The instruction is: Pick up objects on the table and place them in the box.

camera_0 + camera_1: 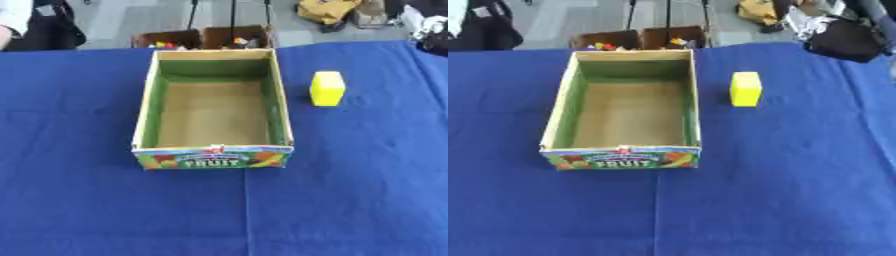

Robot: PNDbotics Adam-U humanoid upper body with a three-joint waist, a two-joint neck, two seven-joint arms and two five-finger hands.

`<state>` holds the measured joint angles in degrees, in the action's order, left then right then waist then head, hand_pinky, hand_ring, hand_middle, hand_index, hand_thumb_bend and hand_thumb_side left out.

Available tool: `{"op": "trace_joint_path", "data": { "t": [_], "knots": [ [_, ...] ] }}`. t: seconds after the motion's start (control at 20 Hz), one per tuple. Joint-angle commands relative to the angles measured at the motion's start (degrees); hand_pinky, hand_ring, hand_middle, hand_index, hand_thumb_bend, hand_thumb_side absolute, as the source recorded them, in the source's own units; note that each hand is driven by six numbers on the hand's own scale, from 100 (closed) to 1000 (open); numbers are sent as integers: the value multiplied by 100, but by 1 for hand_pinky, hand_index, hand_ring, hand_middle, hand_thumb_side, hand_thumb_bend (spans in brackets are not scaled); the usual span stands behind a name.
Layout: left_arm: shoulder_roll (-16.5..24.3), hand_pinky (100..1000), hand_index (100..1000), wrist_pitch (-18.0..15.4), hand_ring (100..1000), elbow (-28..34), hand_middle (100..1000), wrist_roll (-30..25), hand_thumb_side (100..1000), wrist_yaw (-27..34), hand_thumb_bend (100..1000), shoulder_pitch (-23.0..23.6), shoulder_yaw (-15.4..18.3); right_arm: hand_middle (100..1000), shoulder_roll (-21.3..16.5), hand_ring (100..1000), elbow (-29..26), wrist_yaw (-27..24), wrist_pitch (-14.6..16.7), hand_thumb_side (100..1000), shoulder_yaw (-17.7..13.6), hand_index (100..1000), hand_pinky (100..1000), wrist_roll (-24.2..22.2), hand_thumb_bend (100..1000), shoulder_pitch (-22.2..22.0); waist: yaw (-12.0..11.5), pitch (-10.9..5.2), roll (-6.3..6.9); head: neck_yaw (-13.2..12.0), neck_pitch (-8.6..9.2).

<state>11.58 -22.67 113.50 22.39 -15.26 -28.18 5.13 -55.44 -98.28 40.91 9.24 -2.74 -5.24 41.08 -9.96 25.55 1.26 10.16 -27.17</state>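
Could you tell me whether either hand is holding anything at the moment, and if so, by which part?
Nothing is held: only part of the right hand is in view, and the yellow block stands alone on the cloth beside the box.

Yellow block (326, 88) stands apart from box (278, 95).

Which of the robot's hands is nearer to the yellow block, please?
Right: the right hand, apparently the black and silver shape, sits beyond and right of the yellow block; the left hand is out of view.
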Motion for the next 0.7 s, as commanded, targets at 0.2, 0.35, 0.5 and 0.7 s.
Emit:
{"op": "trace_joint_path", "data": {
  "t": [0.2, 0.35, 0.5, 0.7],
  "knots": [
    [172, 481, 897, 6, 782, 109, 839, -55, 1000, 33, 100, -6, -33, 818, -246, 841, 1151, 385, 575, 1000, 264, 917, 707, -734, 367, 639, -36, -229, -105, 59, -2],
    [178, 481, 897, 9, 782, 109, 839, -61, 1000, 38, 100, 2, -37, 839, -169, 862, 1644, 413, 925, 954, 329, 949, 731, -1206, 434, 871, -39, -237, -112, 68, 4],
    [179, 480, 897, 14, 782, 109, 839, -70, 1000, 41, 100, 7, -44, 859, -98, 882, 2084, 263, 1263, 828, 405, 968, 750, -1920, 484, 1057, -32, -243, -118, 67, 17],
    [182, 480, 896, 19, 782, 109, 839, -78, 1000, 46, 100, 18, -49, 872, -1, 886, 2474, 13, 1478, 640, 474, 981, 754, -2980, 552, 1283, -33, -262, -126, 78, 16]
  ]
}}
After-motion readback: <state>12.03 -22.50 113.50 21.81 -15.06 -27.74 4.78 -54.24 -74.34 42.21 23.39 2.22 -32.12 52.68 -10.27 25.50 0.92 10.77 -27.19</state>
